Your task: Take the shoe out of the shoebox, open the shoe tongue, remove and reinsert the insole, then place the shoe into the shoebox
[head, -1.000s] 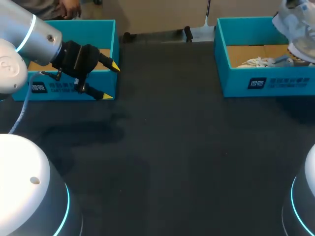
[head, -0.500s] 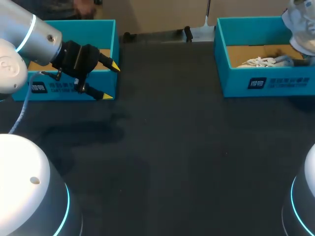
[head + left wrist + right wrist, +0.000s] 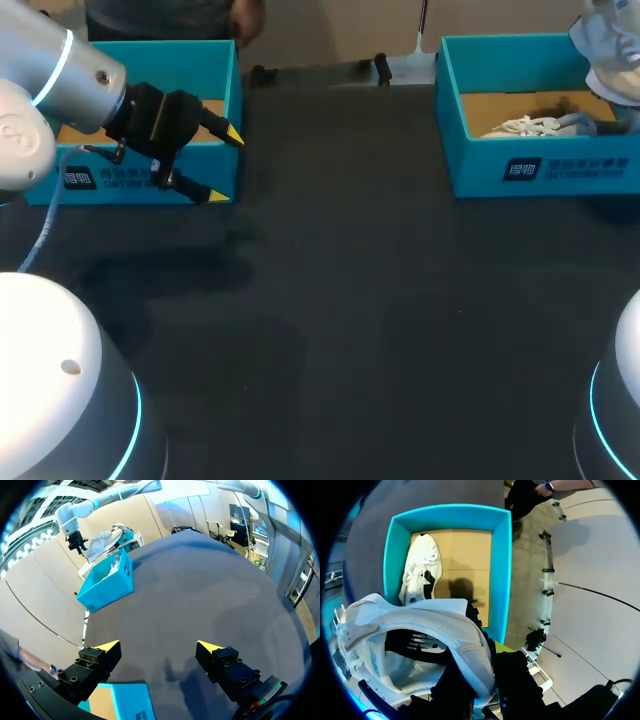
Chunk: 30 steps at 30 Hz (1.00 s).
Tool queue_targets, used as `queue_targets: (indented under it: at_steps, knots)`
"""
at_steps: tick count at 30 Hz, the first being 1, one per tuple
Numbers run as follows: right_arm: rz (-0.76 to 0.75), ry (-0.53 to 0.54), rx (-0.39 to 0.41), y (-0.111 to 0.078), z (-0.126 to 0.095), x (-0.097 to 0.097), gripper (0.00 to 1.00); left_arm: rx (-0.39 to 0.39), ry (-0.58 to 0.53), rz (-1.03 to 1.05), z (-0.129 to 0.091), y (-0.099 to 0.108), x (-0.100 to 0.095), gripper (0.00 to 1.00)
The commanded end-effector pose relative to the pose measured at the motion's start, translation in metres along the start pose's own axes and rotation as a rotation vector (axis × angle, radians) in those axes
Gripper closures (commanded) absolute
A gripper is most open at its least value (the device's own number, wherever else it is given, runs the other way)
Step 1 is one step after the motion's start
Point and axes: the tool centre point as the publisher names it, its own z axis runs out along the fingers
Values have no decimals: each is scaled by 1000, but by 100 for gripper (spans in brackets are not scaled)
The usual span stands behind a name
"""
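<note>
Two fingers of my right pincer are clamped on the heel collar of the white shoe, one inside the opening and one outside, so the grip is closed and carrying it. The shoe hangs in the air above the right box, clear of the rim, with its opening turned toward my wrist camera. Below it a second shoe lies on the cardboard floor of that box, along one long wall.

Over the last second the shoe has moved sideways. From overhead it hung over the box's far corner, and now only part of it shows at the edge of that view. I judge the last step, placing the shoe into the box, to be under way. Next it needs lowering into the right box.

My left pincer has not moved. Its fingers are spread wide and hold nothing, hovering at the near corner of the left box, well apart from the shoe.

As for writing, each box carries a black marking on its front wall: a small square mark and lines of print. I leave it unread.
</note>
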Motion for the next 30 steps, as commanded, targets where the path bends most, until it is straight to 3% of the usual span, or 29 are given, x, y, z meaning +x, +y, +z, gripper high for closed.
queue_targets:
  at_steps: [1,9,30]
  knots:
    - [-1,6,2,-1,-2,-2,100,-4,0,0,0,0,1,0]
    - [13,10,7,-2,0,-1,100,-4,0,0,0,0,1,0]
    - [531,4,106,-43,7,6,100,-4,0,0,0,0,1,0]
